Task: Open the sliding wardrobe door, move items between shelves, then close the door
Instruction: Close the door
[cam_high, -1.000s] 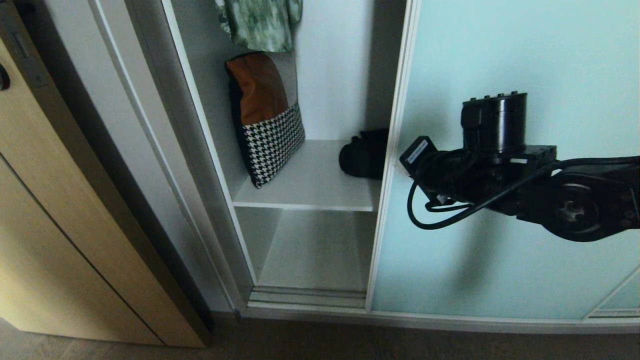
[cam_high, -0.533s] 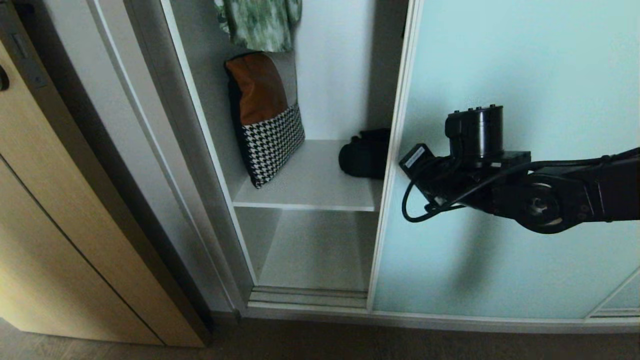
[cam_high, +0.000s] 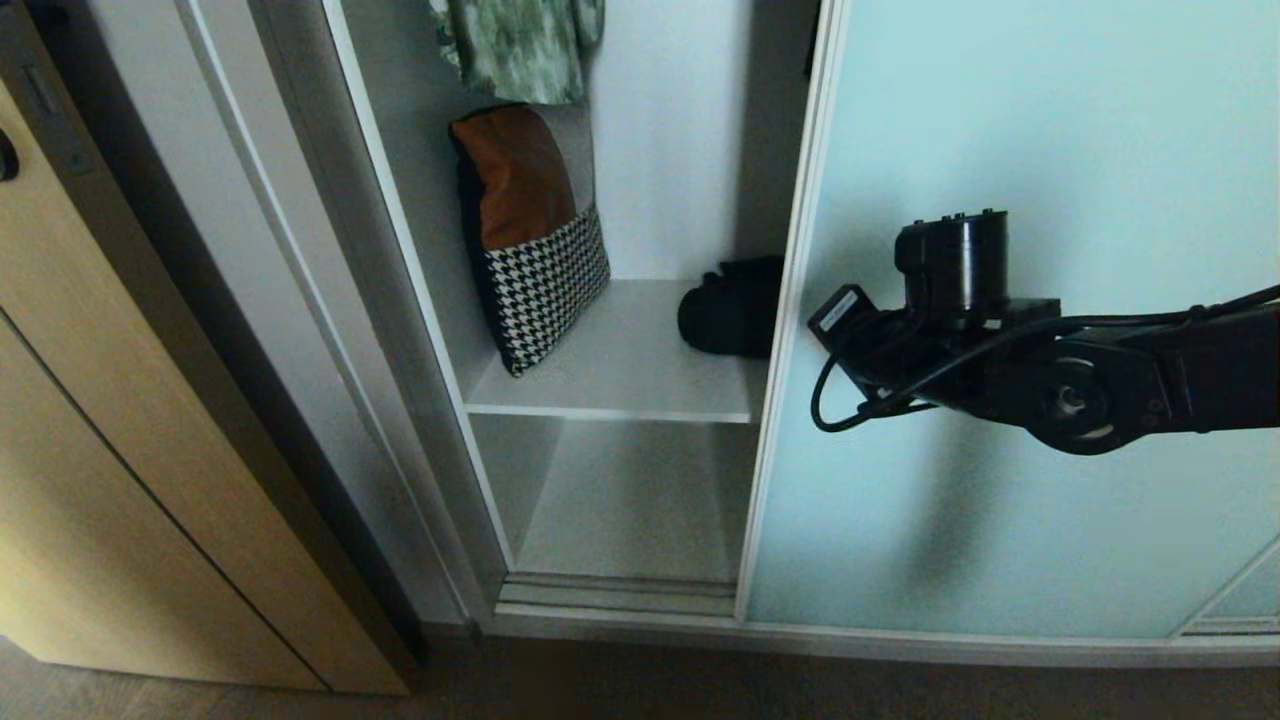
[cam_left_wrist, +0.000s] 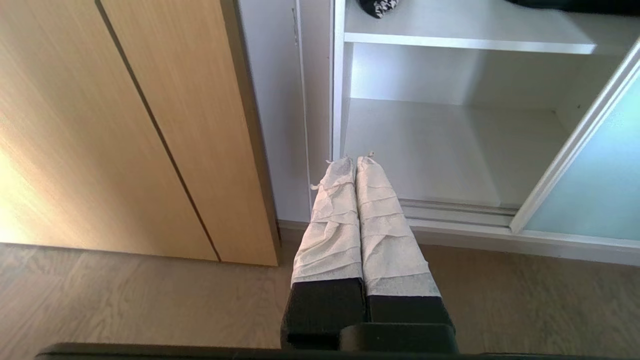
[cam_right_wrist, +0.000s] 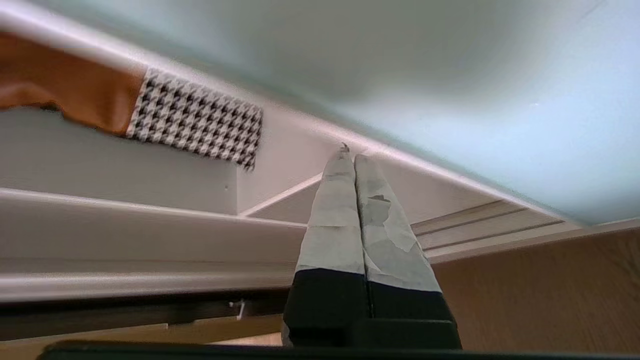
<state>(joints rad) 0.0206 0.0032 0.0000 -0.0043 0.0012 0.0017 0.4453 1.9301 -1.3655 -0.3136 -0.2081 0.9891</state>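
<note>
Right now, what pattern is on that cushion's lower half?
Black-and-white houndstooth on the cushion; clearest in the head view.

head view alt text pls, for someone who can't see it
The robot's right arm reaches across the frosted turquoise sliding wardrobe door, which stands partly open. In the gap, a white shelf holds a black bag half hidden behind the door frame and a brown and houndstooth cushion leaning on the left wall. A tan wood-grain door stands far left.

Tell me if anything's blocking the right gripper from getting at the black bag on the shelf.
Yes. The sliding wardrobe door covers the right part of the black bag, and its white frame edge stands between the bag and the right gripper, whose shut tips lie by that edge. The houndstooth cushion leans well aside.
</note>
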